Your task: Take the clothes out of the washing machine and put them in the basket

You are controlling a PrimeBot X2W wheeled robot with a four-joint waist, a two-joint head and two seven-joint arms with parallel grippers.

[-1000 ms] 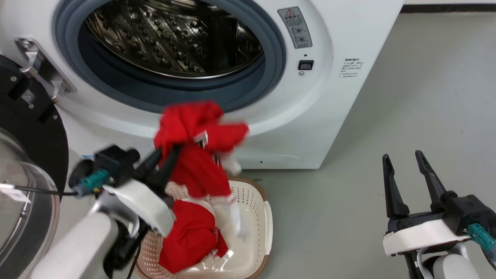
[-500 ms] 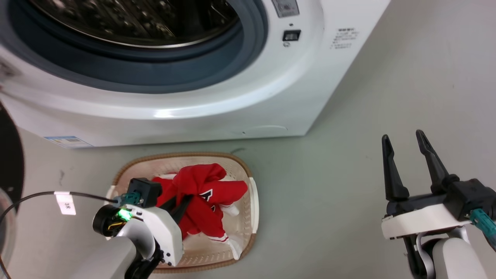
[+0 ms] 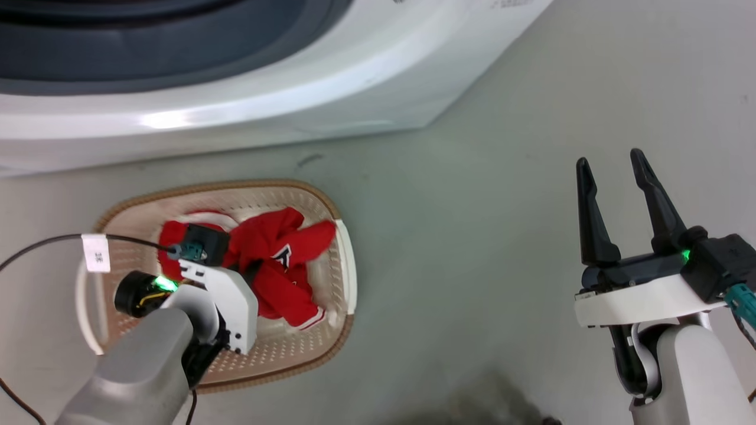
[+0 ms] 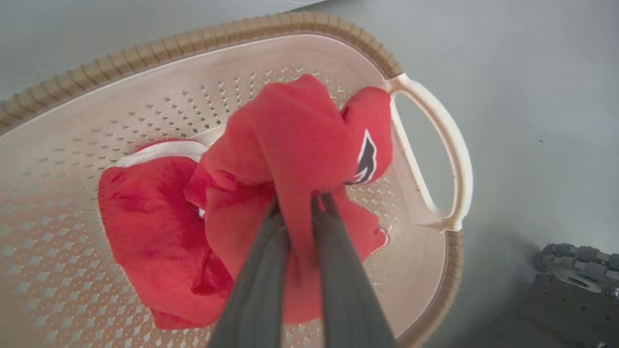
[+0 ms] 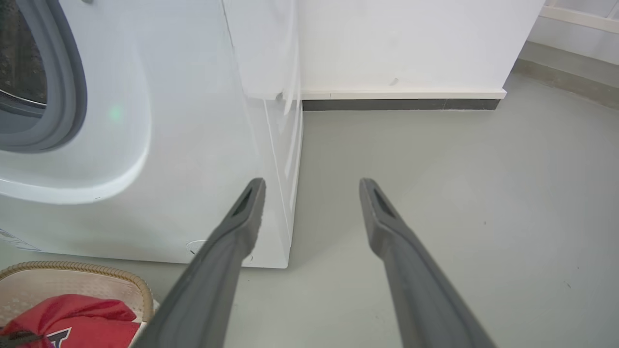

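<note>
Your head view cuts off the washing machine (image 3: 236, 100) at the top edge: you get the lower arc of its grey port ring and the white front below it. The right wrist view gives you a sliver of the drum (image 5: 19, 48) at its left edge, too little to judge what it contains. In the head view the left arm's white wrist housing (image 3: 227, 301) covers that arm's own fingers. A dark, ridged object (image 4: 575, 270) at the lower right corner of the left wrist view is cropped and cannot be identified.

Left claw (image 4: 301, 205): narrow, its two fingers pinched on a fold of the clothes (image 4: 290, 145), with the fingertips buried in red fabric. The clothes lie bunched inside the basket (image 3: 236, 184), which stands on the floor (image 3: 472, 248) just in front of the washing machine. A dark-and-white logo patch (image 4: 366, 157) faces the side handle (image 4: 452, 159), and a white trim (image 4: 159, 149) shows on the heap beside it. You cannot tell whether the held fold rests on the basket bottom or hangs just above it.

Right claw (image 3: 609, 159): wide, holding nothing, over bare floor well apart from the basket.
</note>
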